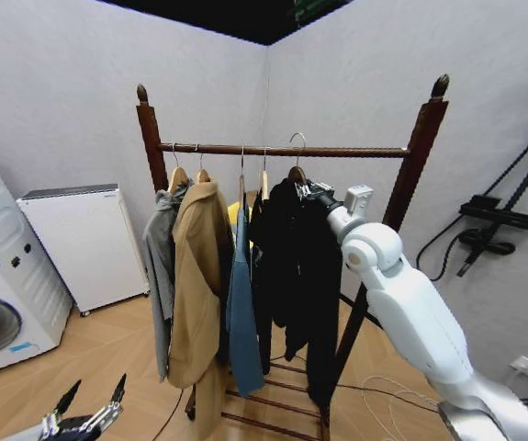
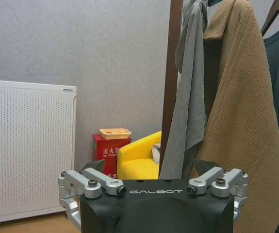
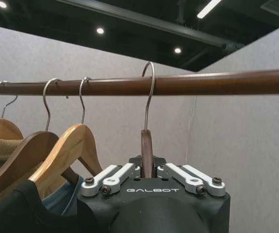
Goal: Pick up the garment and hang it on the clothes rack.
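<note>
The right gripper [image 3: 147, 171] is pinched on the dark wooden neck of the hanger [image 3: 147, 145], just under its metal hook [image 3: 150, 97], raised beside the right post of the rack. The hook is looped over the round red-brown wooden crossbar [image 3: 217, 82], and the plain black soft long-sleeved jacket [image 1: 296, 266] is held up at the tall dark red-brown wooden clothes rack [image 1: 426, 124], rightmost in the row.

The cloth looks limp and light; it would sag and swing if taken by the fabric, so the stiff hanger neck is the sound place to hold, and the grip there seems firm. The hook appears to be around the bar but not yet resting on it, which suggests the hanging step is nearly done.

Beside it hang a blue jacket [image 1: 241, 312], a long tan coat [image 1: 197, 276] and a grey garment [image 1: 160, 266].

The left gripper [image 2: 154, 187] waits low at the robot's left with fingers spread and nothing in them. Beyond it, a shallow cream tray [image 2: 115, 133] sits on a red box [image 2: 105, 153]; I cannot tell what it contains.
</note>
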### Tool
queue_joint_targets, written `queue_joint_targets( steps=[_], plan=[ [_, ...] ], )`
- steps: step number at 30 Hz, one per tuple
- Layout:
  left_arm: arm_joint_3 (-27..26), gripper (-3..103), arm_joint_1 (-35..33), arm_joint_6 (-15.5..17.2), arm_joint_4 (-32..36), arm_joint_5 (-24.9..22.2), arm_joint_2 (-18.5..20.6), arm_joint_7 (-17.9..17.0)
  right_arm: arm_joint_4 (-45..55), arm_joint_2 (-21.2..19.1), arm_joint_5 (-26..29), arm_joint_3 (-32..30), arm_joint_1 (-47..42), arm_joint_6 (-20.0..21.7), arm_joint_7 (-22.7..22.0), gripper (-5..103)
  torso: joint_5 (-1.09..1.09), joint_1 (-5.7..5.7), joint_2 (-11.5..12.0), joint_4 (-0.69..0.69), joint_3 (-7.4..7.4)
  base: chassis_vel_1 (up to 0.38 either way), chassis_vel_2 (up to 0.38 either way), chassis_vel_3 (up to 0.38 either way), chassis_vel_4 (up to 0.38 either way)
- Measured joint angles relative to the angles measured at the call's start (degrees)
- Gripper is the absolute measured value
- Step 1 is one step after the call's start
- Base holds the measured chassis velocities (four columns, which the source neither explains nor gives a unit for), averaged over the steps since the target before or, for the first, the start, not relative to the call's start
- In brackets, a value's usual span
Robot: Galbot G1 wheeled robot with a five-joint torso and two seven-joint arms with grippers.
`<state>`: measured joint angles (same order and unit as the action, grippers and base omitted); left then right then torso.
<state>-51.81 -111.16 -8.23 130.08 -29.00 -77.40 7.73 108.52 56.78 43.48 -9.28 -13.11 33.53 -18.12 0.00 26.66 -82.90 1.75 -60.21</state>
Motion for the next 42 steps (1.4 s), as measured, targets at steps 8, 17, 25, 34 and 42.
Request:
queue_joint_targets(
  steps=[8,17,25,34,42],
  plan=[
    [0.0,100,0.0,0.0,0.0,0.0,0.0,0.0,0.3,-0.2,3.0,0.5,-0.8,1.3,-2.3,10,0.00,0.00,0.0,0.00,0.00,0.000,0.000,0.000,0.000],
    [0.0,100,0.0,0.0,0.0,0.0,0.0,0.0,3.8,-1.0,4.4,-1.7,-4.5,0.3,1.6,21,0.02,0.01,0.0,0.00,0.00,0.000,0.000,0.000,0.000],
    [0.0,100,0.0,0.0,0.0,0.0,0.0,0.0,12.0,-4.2,13.5,-5.7,-8.6,1.6,-1.0,49,0.00,0.00,0.0,0.01,0.00,0.000,0.000,0.000,0.000],
    [0.0,100,0.0,0.0,0.0,0.0,0.0,0.0,21.7,-7.4,15.5,-12.9,-21.1,3.1,-5.9,82,0.01,0.00,0.0,0.01,0.01,0.000,0.000,0.000,0.000],
    [0.0,100,0.0,0.0,0.0,0.0,0.0,0.0,25.7,-6.3,10.8,-16.7,-33.2,3.5,-10.8,100,0.01,0.00,0.0,0.00,0.00,0.000,0.000,0.000,0.000]
  ],
)
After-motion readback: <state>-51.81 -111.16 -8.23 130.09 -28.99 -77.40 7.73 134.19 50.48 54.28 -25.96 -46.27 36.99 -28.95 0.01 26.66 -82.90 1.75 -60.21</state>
